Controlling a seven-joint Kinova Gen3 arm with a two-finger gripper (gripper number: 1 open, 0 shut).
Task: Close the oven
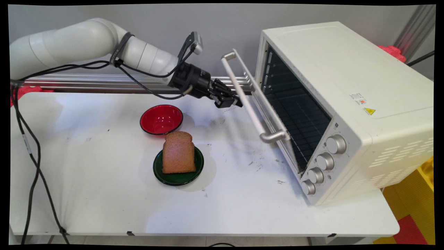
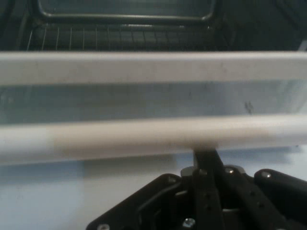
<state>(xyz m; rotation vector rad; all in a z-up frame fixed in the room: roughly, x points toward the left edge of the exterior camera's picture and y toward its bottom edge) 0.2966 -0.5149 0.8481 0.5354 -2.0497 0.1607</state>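
Note:
My gripper (image 1: 233,102) is shut, and its tips rest against the metal handle bar (image 1: 250,104) of the toaster oven's door. The cream toaster oven (image 1: 347,86) stands at the right of the table. Its glass door (image 1: 274,118) hangs partly open, tilted outward. In the hand view the handle bar (image 2: 144,136) runs across the picture just above the closed gripper (image 2: 206,155). Behind the bar lie the door glass (image 2: 144,100) and the oven's wire rack (image 2: 120,36). Nothing is held between the fingers.
A slice of brown bread (image 1: 178,152) stands on a dark green plate (image 1: 166,175) near the table's middle. A red bowl (image 1: 161,119) sits just behind it, left of and below the gripper. Four knobs (image 1: 326,161) line the oven's front. Black cables (image 1: 31,156) hang at the left.

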